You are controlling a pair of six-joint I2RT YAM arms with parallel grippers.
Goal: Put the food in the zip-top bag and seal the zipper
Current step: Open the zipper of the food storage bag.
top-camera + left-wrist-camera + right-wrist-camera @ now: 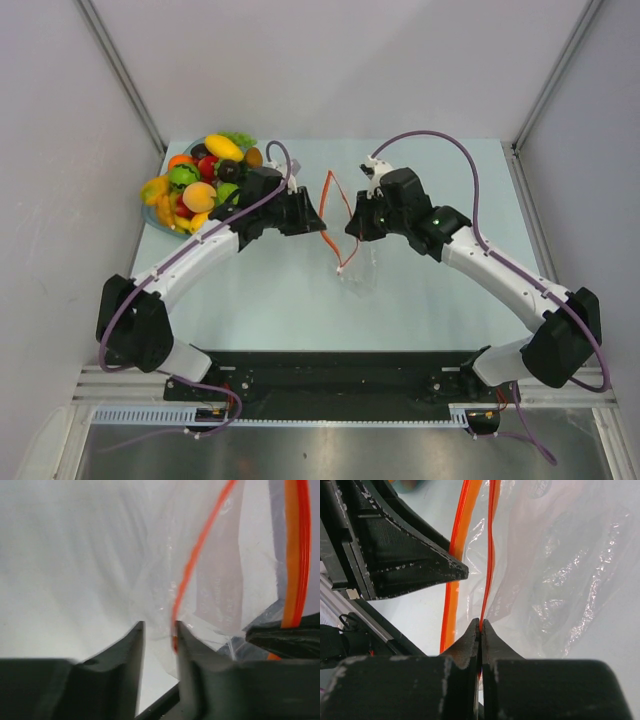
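Observation:
The clear zip-top bag (362, 274) hangs between my two grippers over the middle of the table, with its mouth spread apart. Its red-orange zipper (328, 196) shows as two separate strips. My right gripper (481, 623) is shut on one zipper strip (491, 555); in the top view it (352, 228) is at the bag's right edge. My left gripper (159, 630) is open. The other strip (200, 545) runs down between its fingers and lies against the right one (187, 640). The food (200, 180) is piled at the far left, apart from the bag.
The food sits on a translucent bluish dish (152, 217) at the table's far left corner, just behind my left arm. Grey walls close in the table on both sides and at the back. The right gripper's finger (285, 637) shows at the right of the left wrist view.

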